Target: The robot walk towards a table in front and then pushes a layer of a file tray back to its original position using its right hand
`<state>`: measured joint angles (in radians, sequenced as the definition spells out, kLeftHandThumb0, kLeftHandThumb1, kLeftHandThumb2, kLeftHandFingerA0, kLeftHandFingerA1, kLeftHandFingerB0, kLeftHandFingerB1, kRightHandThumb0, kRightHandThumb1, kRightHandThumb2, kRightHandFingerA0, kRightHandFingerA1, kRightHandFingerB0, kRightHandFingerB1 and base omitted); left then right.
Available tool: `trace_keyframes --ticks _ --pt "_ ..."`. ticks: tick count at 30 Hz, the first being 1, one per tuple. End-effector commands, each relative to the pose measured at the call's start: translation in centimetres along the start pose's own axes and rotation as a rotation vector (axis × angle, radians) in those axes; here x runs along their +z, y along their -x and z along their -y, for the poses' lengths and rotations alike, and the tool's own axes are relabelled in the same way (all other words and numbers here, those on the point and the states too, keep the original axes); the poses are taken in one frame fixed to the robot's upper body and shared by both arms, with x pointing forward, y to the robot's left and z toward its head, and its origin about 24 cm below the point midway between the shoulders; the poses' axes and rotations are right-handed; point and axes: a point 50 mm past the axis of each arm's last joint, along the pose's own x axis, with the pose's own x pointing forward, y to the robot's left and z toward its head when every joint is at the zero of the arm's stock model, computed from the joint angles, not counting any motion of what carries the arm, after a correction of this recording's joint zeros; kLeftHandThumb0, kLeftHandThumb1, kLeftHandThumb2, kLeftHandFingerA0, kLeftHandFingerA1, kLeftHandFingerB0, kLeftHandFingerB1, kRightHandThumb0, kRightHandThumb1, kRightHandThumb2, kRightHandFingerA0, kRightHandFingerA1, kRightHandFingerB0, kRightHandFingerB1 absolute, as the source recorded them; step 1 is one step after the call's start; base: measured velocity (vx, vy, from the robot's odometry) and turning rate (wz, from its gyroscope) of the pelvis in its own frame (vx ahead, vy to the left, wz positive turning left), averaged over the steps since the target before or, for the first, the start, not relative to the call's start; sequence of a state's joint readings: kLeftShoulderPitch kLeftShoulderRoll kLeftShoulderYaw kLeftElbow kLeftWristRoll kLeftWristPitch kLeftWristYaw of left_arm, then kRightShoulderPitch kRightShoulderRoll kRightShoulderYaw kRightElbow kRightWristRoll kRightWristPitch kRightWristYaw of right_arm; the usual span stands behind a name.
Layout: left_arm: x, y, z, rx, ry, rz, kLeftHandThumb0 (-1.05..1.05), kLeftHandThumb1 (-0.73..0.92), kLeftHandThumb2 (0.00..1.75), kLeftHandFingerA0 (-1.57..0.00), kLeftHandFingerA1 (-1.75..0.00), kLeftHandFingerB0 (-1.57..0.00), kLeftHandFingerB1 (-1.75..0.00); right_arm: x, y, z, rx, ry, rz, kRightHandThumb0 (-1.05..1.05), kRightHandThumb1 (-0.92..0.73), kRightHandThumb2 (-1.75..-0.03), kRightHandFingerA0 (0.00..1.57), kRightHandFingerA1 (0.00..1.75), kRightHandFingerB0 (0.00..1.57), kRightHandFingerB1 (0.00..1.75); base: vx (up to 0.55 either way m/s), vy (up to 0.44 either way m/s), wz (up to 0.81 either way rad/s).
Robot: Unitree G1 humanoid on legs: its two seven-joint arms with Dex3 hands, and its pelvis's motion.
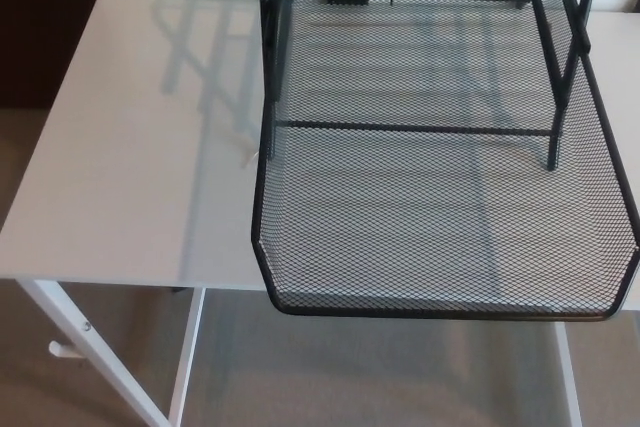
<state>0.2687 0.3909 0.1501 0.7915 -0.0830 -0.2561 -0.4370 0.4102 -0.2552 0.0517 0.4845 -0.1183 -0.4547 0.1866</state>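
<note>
A black mesh file tray stands on a white counter, toward 1 o'clock. Its pulled-out layer juts past the counter's near edge at 5 o'clock. Neither robot hand is visible, so their state cannot be told. An off-centre push could skew the layer or slide the whole tray.

Office setting, white desk, mesh file tray, carpet

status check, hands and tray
Both hands out of view. Black wire-mesh tray layer pulled out, front edge overhanging white table. Nothing in the way.
</note>
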Motion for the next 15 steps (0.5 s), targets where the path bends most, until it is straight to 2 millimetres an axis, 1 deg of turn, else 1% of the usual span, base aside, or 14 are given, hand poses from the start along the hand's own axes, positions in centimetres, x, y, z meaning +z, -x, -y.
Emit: trace_keyframes --ticks 1,2,3,4,5,6,7,8,10,12,13,14,15 --pt "0.5 0.1 -0.7 0.016 -0.042 0.020 -0.44 0.40 0.68 -0.64 -0.52 -0.52 -0.48 2.2 2.3 -0.3 -0.009 0.080 0.168 -0.34 -0.61 -0.58 0.57 0.47 0.41 0.40 0.00 0.000 0.00" --pt "0.5 0.1 -0.8 0.016 -0.042 0.020 -0.44 0.40 0.68 -0.64 -0.52 -0.52 -0.48 2.2 2.3 -0.3 -0.009 0.080 0.168 -0.34 -0.61 -0.58 0.57 0.47 0.41 0.40 0.00 0.000 0.00" --pt "0.4 0.1 -0.8 0.012 -0.040 0.015 -0.44 0.40 0.68 -0.63 -0.52 -0.51 -0.48 4.0 4.1 -0.9 -0.047 0.054 0.281 -0.32 -0.60 -0.57 0.56 0.45 0.47 0.39 0.00 0.000 0.00" --pt "0.4 0.1 -0.8 0.010 -0.037 0.012 -0.44 0.40 0.68 -0.64 -0.52 -0.51 -0.48 5.1 5.2 -1.2 -0.072 0.043 0.353 -0.34 -0.61 -0.58 0.56 0.45 0.47 0.40 0.00 0.000 0.00" --pt "0.4 0.1 -0.8 0.010 -0.034 0.012 -0.44 0.40 0.68 -0.64 -0.52 -0.51 -0.48 5.6 5.6 -1.2 -0.080 0.043 0.382 -0.34 -0.61 -0.58 0.56 0.45 0.47 0.40 0.00 0.000 0.00" --pt "0.5 0.1 -0.7 0.015 -0.041 0.016 -0.45 0.39 0.68 -0.64 -0.52 -0.52 -0.48 6.8 6.3 -1.2 -0.102 0.035 0.466 -0.38 -0.62 -0.58 0.59 0.46 0.49 0.40 0.00 0.000 0.00" --pt "0.5 0.1 -0.7 0.018 -0.045 0.019 -0.45 0.39 0.68 -0.65 -0.52 -0.53 -0.48 7.6 6.7 -1.1 -0.117 0.028 0.515 -0.39 -0.62 -0.58 0.59 0.45 0.51 0.40 0.00 0.000 0.00" --pt "0.5 0.1 -0.7 0.019 -0.046 0.021 -0.45 0.39 0.68 -0.65 -0.52 -0.53 -0.48 8.0 7.0 -1.1 -0.125 0.024 0.538 -0.39 -0.62 -0.58 0.59 0.45 0.51 0.40 0.00 0.000 0.00" --pt "0.4 0.0 -0.8 0.020 -0.041 0.021 -0.44 0.40 0.67 -0.66 -0.52 -0.52 -0.48 9.5 8.0 -1.0 -0.163 0.006 0.610 -0.43 -0.64 -0.60 0.61 0.44 0.54 0.40 0.00 0.000 0.00" --pt "0.5 0.0 -0.8 0.018 -0.036 0.022 -0.44 0.40 0.68 -0.65 -0.52 -0.53 -0.48 11.1 9.0 -0.8 -0.184 -0.032 0.708 -0.44 -0.66 -0.60 0.65 0.46 0.57 0.43 0.00 0.000 0.00" --pt "0.6 0.0 -0.8 0.017 -0.033 0.022 -0.44 0.40 0.68 -0.65 -0.52 -0.53 -0.48 11.4 9.1 -0.7 -0.184 -0.040 0.722 -0.44 -0.66 -0.60 0.65 0.46 0.57 0.43 0.00 0.000 0.00" --pt "0.6 0.0 -0.8 0.017 -0.035 0.026 -0.44 0.40 0.68 -0.65 -0.52 -0.52 -0.48 11.8 9.4 -0.7 -0.185 -0.052 0.746 -0.43 -0.52 -0.93 0.63 0.66 0.45 0.57 0.00 0.000 0.00" --pt "0.7 0.0 -0.8 0.017 -0.041 0.026 -0.44 0.40 0.68 -0.65 -0.52 -0.52 -0.48 12.1 9.6 -0.7 -0.188 -0.051 0.763 -0.49 -0.63 -0.61 0.69 0.50 0.55 0.44 0.00 0.000 0.00"
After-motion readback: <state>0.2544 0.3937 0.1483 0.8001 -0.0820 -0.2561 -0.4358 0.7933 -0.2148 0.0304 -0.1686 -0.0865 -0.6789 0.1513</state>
